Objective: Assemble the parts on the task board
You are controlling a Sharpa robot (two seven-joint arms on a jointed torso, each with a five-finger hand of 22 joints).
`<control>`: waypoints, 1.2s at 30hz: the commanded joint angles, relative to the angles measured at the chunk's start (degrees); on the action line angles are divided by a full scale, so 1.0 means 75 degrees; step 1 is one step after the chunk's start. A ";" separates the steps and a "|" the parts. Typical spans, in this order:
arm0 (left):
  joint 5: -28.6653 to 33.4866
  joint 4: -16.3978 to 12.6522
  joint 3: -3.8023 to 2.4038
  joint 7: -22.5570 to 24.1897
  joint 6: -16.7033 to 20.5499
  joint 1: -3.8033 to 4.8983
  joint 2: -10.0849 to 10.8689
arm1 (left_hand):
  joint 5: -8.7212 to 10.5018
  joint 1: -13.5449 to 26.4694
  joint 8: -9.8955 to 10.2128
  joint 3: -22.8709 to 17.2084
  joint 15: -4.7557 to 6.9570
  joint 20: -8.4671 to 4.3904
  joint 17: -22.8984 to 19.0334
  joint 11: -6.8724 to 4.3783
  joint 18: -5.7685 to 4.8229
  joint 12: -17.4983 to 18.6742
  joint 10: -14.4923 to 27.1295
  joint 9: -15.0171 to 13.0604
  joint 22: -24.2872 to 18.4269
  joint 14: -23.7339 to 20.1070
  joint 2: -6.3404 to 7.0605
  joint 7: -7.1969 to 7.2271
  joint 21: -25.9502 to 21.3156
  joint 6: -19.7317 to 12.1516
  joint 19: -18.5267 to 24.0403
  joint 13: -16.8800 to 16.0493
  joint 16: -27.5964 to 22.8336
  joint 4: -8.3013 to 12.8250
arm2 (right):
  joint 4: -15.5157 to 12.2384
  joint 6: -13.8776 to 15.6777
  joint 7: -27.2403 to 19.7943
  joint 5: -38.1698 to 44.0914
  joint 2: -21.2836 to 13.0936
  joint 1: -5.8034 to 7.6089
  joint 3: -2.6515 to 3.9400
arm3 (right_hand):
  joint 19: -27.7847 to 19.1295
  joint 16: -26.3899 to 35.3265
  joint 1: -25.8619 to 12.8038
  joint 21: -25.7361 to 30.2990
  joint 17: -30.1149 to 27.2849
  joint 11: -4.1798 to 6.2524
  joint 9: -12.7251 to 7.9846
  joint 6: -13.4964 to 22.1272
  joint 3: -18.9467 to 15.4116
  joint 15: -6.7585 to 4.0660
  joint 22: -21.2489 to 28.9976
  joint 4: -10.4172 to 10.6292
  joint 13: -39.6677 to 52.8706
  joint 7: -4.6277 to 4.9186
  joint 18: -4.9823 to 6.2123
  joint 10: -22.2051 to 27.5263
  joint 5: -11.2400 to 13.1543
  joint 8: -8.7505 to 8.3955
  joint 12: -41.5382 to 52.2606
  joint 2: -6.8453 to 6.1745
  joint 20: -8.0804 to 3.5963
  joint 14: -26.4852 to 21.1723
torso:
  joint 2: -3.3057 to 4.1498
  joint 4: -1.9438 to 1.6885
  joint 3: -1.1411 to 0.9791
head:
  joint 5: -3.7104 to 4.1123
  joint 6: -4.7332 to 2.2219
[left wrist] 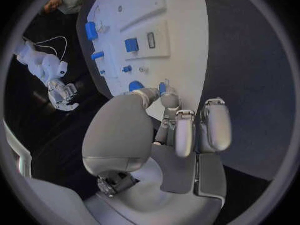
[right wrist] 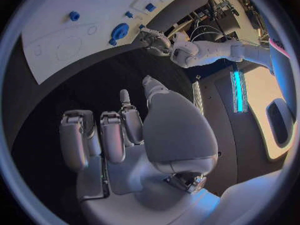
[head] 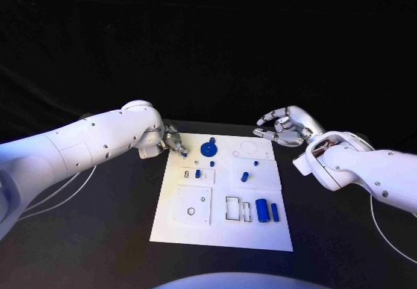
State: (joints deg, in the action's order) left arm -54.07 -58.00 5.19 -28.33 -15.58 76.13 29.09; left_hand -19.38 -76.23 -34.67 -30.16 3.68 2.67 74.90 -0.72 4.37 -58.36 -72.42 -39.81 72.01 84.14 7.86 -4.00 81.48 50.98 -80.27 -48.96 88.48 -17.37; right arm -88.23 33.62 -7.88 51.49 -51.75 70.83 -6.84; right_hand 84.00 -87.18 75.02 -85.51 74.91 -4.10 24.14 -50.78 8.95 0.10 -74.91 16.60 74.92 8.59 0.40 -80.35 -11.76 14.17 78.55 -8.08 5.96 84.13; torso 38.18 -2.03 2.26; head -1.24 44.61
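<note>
Left hand (head: 171,142) pinches small blue part (left wrist: 162,88) at its fingertips — rigid, light, slippery; right hand (head: 282,128) curled, empty.

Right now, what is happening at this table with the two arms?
A robot is assembling small blue parts on the flat white task board. Its left hand is at the board's far left corner, and its fingertips pinch a small blue piece there. The right hand hovers off the far right corner, holding nothing, fingers partly curled. A round blue disc part and several blue cylinders lie on the board.
</note>
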 commanded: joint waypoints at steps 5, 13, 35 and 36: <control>0.1023 -0.0618 -0.0014 0.0013 0.0482 0.0003 0.0318 | -0.0028 0.0218 -0.0123 -0.1258 0.0047 -0.0036 0.1575 -0.0001 -0.0074 -0.0133 -0.0109 -0.0726 0.0068 0.0662 0.0058 0.0052 0.0060 -0.0001 -0.0048 -0.0104 -0.0012 0.1113 | 0.0016 -0.0042 -0.0071 0.0010 -0.0046 -0.0005 0.0000 | 0.0345 0.0035 -0.0071 0.0078 0.0872 0.0041 0.0009 -0.0036 -0.0038 -0.0054 -0.1514 -0.0012 0.0453 -0.0014 0.0144 0.0044 -0.0039 0.0027 -0.0059 0.0043 -0.0017 0.0529 | -0.0033 -0.0028 -0.0007 | -0.0013 0.0004; 0.1048 -0.1630 -0.0019 0.0025 0.0993 0.0005 0.0926 | -0.0057 0.0487 -0.0239 -0.1653 0.0083 -0.0069 0.1564 -0.0040 -0.0093 -0.0354 -0.0263 -0.0816 0.0169 0.0663 0.0199 0.0092 0.0111 0.0048 -0.0107 -0.0319 -0.0013 0.1310 | 0.0012 -0.0065 -0.0071 0.0000 -0.0073 -0.0005 -0.0004 | 0.0304 0.0050 -0.0075 0.0139 0.0832 0.0041 0.0010 -0.0037 -0.0040 -0.0054 -0.1469 -0.0011 0.0419 -0.0015 0.0162 0.0073 -0.0041 0.0029 -0.0093 0.0044 -0.0017 0.0520 | -0.0061 -0.0037 -0.0031 | -0.0033 -0.0013; -0.0293 -0.2920 0.0217 0.0030 0.1372 -0.0268 0.1586 | -0.0088 0.0849 -0.0433 -0.2185 0.0127 -0.0115 0.1610 -0.0094 -0.0112 -0.0535 -0.0403 -0.0810 0.0268 0.0679 0.0374 0.0147 0.0160 0.0115 -0.0163 -0.0471 0.0015 0.1539 | 0.0018 -0.0111 -0.0063 0.0000 -0.0058 -0.0017 -0.0013 | 0.0296 0.0060 -0.0088 0.0152 0.0811 0.0043 0.0012 -0.0044 -0.0047 -0.0055 -0.1460 -0.0010 0.0399 -0.0017 0.0166 0.0092 -0.0049 0.0035 -0.0115 0.0049 -0.0018 0.0514 | -0.0049 -0.0034 -0.0021 | -0.0139 0.0047; -0.0333 -0.2924 0.0224 0.0020 0.1347 -0.0279 0.1576 | -0.0088 0.0849 -0.0433 -0.2185 0.0127 -0.0115 0.1610 -0.0094 -0.0112 -0.0535 -0.0403 -0.0810 0.0268 0.0679 0.0374 0.0147 0.0160 0.0115 -0.0163 -0.0471 0.0015 0.1539 | 0.0018 -0.0113 -0.0063 0.0000 -0.0057 -0.0018 -0.0013 | 0.0296 0.0060 -0.0088 0.0152 0.0811 0.0043 0.0012 -0.0044 -0.0047 -0.0055 -0.1460 -0.0010 0.0399 -0.0017 0.0166 0.0092 -0.0049 0.0035 -0.0115 0.0049 -0.0018 0.0514 | -0.0048 -0.0033 -0.0022 | -0.0139 0.0045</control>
State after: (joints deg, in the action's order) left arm -53.97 -79.68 6.90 -28.32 -5.43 74.07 41.10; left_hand -19.82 -70.16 -37.79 -37.57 4.30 1.85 74.94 -1.42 4.39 -62.24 -75.18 -43.87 73.96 83.95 11.09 -3.64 82.38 51.37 -81.09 -52.40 88.48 -14.39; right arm -88.08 33.50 -7.92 51.40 -52.23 70.75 -6.93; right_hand 84.00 -86.88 74.79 -84.59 74.95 -3.90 24.14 -50.78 8.95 0.10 -74.94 16.60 74.91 8.59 1.29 -80.14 -11.76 14.17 78.07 -7.85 5.96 84.13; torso 37.77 -2.35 2.05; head -2.22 44.95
